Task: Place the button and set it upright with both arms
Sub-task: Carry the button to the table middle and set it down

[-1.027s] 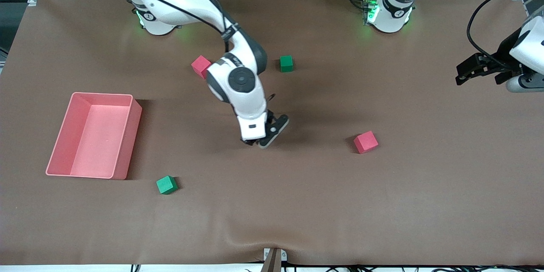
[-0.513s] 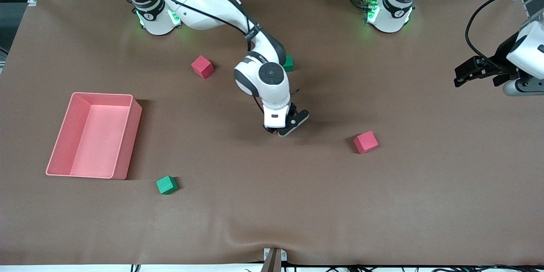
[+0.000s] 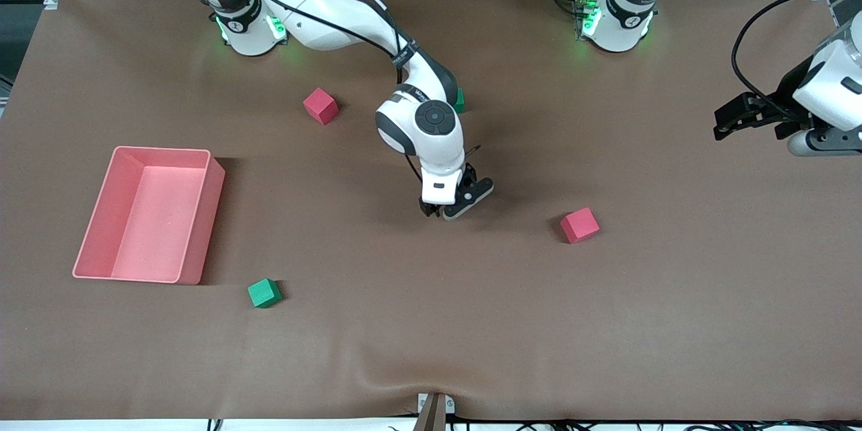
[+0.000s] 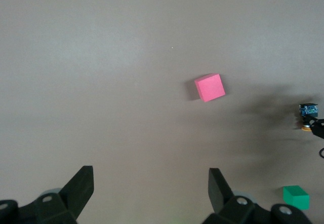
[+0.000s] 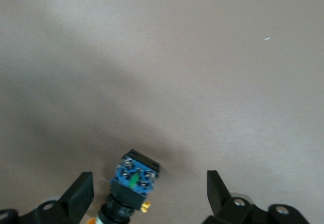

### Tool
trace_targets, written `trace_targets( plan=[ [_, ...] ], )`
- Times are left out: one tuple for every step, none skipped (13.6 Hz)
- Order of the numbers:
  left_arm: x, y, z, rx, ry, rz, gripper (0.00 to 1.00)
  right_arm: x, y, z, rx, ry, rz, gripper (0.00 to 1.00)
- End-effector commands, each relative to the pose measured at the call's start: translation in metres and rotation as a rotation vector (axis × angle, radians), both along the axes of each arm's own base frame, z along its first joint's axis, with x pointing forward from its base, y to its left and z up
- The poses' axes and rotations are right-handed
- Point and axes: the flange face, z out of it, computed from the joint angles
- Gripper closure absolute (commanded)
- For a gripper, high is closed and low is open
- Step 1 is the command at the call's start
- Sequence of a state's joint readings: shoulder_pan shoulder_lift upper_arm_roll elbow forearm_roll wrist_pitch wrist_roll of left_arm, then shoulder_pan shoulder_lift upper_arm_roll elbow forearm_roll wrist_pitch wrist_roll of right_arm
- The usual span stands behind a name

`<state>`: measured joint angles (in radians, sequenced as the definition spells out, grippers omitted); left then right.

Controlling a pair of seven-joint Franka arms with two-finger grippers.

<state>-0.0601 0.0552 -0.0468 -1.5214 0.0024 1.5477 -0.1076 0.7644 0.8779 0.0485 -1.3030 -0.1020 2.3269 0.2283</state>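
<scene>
Pink bin (image 3: 202, 229) mid-left of frame, nothing inside.
Right gripper (image 5: 144, 196) jaws wide around button (image 5: 132, 183); left gripper (image 4: 149, 191) jaws wide, bare.

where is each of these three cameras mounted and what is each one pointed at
Front view: high across the table, facing both bases; shows both white arms, right gripper, left gripper.
Left wrist view: looks down past open black fingers at a red cube.
Right wrist view: looks down between open fingers at the small orange-capped, blue-bodied button.
Shared: both wrist views show the button.
</scene>
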Motion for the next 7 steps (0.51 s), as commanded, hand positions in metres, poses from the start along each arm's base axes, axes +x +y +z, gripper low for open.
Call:
trace_targets(
  plan=[
    [0.009, -0.016, -0.014, -0.009, 0.023, -0.01, 0.0, 0.019, -0.027, 0.057, -0.028, 0.018, -0.065, 0.0],
    [0.01, -0.029, -0.016, -0.006, 0.016, -0.028, 0.0, 0.027, -0.043, 0.078, -0.047, 0.034, -0.09, 0.0],
    [0.013, -0.045, -0.021, -0.008, 0.003, -0.039, 0.0, 0.035, -0.063, 0.093, -0.083, 0.067, -0.126, 0.0],
    [0.016, -0.056, -0.024, -0.007, -0.019, -0.024, 0.0, 0.046, -0.086, 0.107, -0.105, 0.088, -0.161, 0.0],
    [0.019, -0.065, -0.029, -0.01, -0.029, 0.013, 0.0, 0.057, -0.11, 0.123, -0.123, 0.106, -0.197, 0.0],
    [0.022, -0.087, -0.04, -0.013, -0.026, 0.026, 0.0, 0.069, -0.139, 0.138, -0.137, 0.121, -0.237, 0.0],
    [0.024, -0.1, -0.045, -0.017, -0.038, 0.043, 0.0, 0.08, -0.168, 0.151, -0.152, 0.144, -0.274, 0.0]
  ],
)
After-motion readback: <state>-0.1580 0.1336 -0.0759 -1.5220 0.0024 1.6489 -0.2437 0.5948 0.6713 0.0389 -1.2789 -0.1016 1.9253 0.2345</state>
